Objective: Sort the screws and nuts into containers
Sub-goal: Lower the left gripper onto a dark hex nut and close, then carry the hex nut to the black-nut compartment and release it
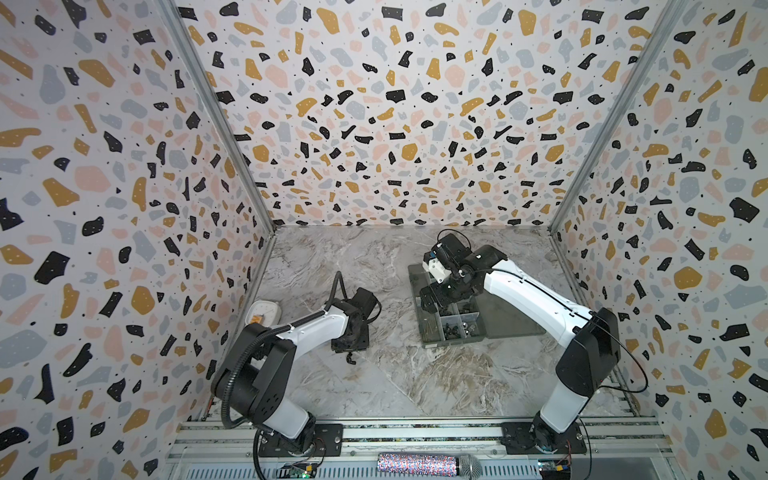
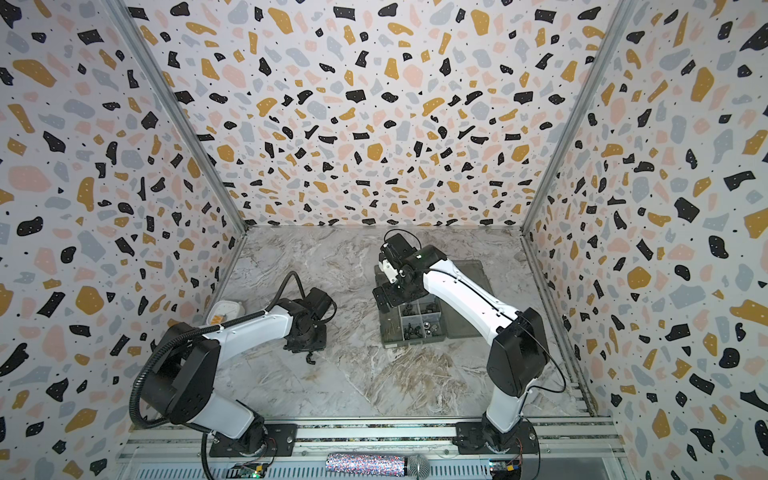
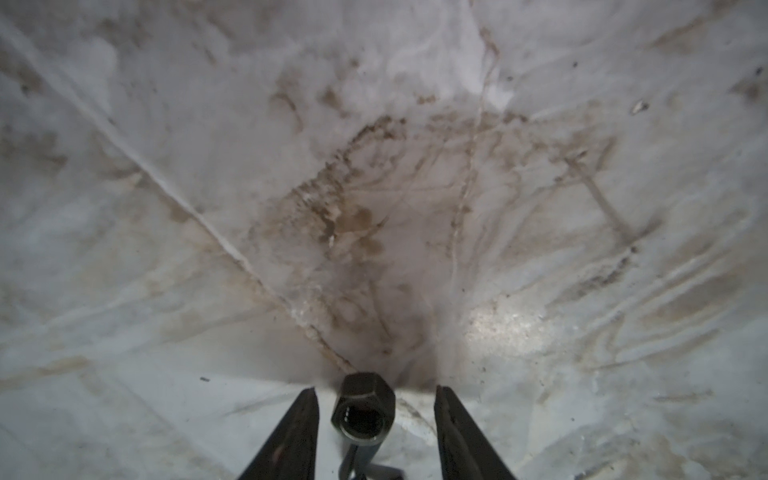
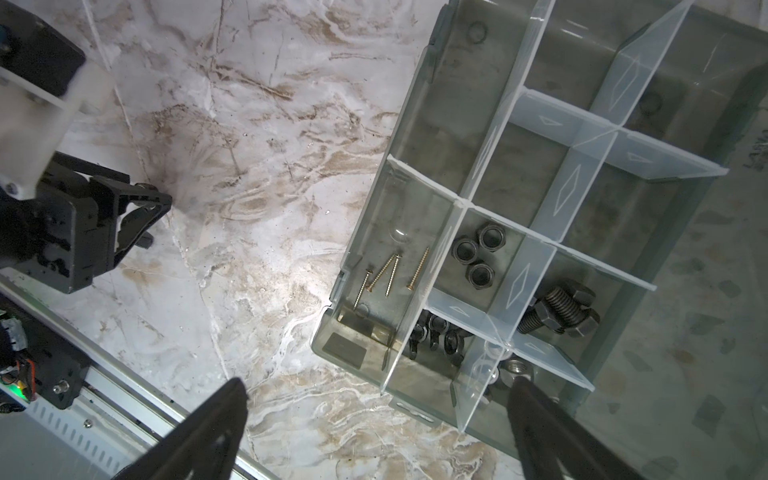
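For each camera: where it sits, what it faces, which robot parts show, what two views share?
Both top views: overhead, facing down at the table; left arm, right arm show.
Left wrist: behind the left gripper, facing the table and a hex nut.
Right wrist: behind the open right gripper, facing the organiser box.
Shared: right wrist and top views show organiser box, left gripper.

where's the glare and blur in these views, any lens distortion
Left wrist view: bright glare patch on the table, dark shadow beyond the fairly sharp hex nut. Right wrist view: organiser box crisp, right gripper's fingers blurred. Both top views: evenly lit, corner posts splay outward, wide-angle look.
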{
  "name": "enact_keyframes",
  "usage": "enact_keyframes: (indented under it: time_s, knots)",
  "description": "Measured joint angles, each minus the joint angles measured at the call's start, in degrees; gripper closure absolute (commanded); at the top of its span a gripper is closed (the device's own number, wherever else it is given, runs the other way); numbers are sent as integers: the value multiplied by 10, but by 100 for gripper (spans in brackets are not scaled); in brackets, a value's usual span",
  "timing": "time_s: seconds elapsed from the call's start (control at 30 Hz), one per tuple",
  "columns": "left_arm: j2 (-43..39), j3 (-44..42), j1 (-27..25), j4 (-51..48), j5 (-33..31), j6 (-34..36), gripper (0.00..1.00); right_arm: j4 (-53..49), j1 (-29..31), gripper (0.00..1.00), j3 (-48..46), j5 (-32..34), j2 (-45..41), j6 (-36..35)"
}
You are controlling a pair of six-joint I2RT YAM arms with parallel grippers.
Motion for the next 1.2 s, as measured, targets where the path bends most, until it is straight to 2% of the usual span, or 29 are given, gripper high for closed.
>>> enact_keyframes:
  time_s: [0.47, 0.83, 1.03, 1.2]
  knots:
    - [1, -10, 3, 11, 14, 14, 61, -7, 0, 1, 16, 6, 1, 0]
    - [2, -11, 3, 18, 25, 22, 82, -11, 0, 1, 17, 11, 6, 1]
    - [10, 0, 3, 10, 25, 36, 82, -14, 0, 1, 20, 14, 6, 1]
    - [32, 43, 3, -7, 23, 51, 82, -15, 0, 1, 23, 19, 6, 2]
